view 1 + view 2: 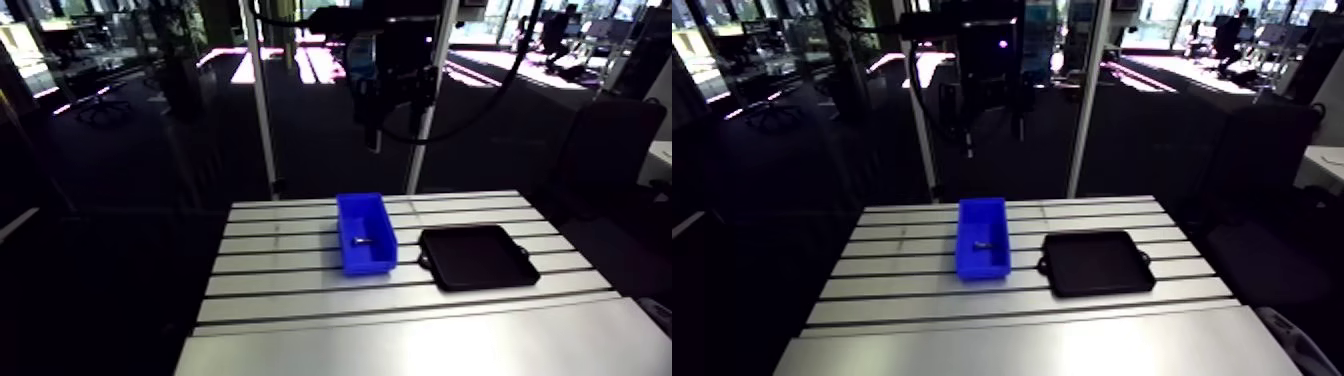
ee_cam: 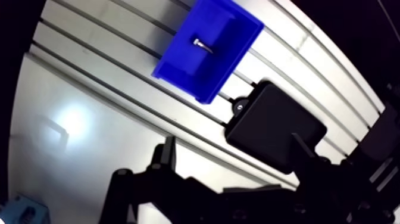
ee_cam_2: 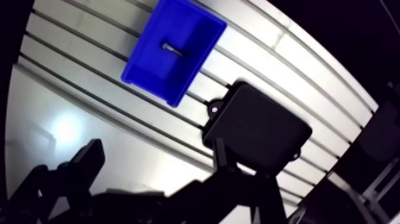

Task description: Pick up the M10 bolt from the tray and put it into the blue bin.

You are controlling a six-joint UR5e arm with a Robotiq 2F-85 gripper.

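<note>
Table (image 1: 300,300): slotted aluminium, pale, with dark grooves running side to side and a smooth unslotted strip along the near edge.
Surroundings: dim on every side of the table. Two light upright posts (image 1: 262,110) rise just behind its far edge.
Blue bin (image 1: 366,264): left of centre in the arm view. It is open-topped, with its long axis running near to far, and it stands flat across several slots.
M10 bolt (image 1: 362,240): lies on its side on the bin's floor, about mid-length. It is small and silvery.
Tray (image 1: 480,258): black, shallow and squarish, with small lugs on two sides. It sits just right of the bin, close but not touching.
Gripper (image 2: 233,142): well above the table. Its fingers (image 2: 168,149) are spread wide and grip nothing. The bin lies ahead of them and the tray closer in.
Arm view only: the whole table, with bin and tray side by side, and the posts. The gripper is a dark mass at the top, and its fingers cannot be read there.
Wrist view only: a look straight down into the bin, where the bolt shows as a short bright bar. A glare patch (image 2: 71,119) lies on the smooth strip. A small pale-blue thing (image 2: 24,210) sits at the table's edge beside the gripper, too cut off to identify.
</note>
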